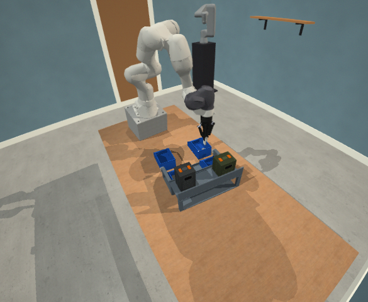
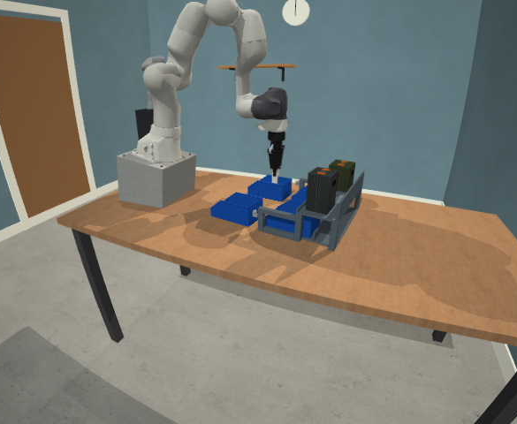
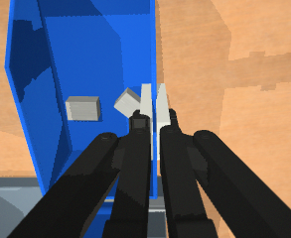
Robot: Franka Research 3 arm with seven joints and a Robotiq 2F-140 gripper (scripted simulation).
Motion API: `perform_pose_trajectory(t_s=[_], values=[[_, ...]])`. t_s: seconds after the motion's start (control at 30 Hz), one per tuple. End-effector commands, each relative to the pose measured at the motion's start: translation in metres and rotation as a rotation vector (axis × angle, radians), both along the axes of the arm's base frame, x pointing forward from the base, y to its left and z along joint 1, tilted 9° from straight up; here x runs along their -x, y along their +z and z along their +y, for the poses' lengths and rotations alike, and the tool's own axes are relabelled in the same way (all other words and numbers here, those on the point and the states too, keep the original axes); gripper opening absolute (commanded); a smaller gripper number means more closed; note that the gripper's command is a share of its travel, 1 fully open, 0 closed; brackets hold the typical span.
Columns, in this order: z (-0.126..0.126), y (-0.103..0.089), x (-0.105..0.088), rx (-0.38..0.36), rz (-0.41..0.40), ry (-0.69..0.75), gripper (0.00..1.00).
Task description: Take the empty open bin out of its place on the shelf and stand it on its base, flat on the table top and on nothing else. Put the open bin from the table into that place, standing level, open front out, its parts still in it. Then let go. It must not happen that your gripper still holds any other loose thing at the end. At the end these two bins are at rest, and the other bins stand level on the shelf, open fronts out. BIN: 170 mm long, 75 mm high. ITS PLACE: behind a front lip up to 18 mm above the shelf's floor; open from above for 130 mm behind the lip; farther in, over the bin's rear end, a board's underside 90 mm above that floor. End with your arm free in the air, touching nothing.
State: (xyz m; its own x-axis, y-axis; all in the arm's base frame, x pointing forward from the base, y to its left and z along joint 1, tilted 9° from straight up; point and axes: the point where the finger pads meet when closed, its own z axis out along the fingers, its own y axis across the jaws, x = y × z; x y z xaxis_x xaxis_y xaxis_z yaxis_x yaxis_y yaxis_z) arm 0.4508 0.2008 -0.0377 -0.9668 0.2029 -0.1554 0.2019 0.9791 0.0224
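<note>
A blue open bin stands on the table behind the shelf, with two grey parts in it. My gripper points straight down at this bin's right side wall. Its two white pads are shut on the thin wall, one pad inside the bin and one outside. A second blue bin stands on the table to the left and looks empty. The grey shelf holds two more blue bins.
A black box and a dark green box stand on the shelf's top board. The robot's grey base block stands behind the bins. The shelf's near edge shows at the bottom of the wrist view.
</note>
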Motion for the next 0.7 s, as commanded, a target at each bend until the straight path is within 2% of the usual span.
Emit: perform_pose_trajectory(t_s=[0.0,0.43,0.67], values=[[0.001,0.002,-0.001,-0.003,-0.003,-0.003,0.00],[0.001,0.032,0.004,-0.003,-0.003,-0.003,0.00],[0.001,0.035,0.005,-0.003,-0.003,-0.003,0.00]])
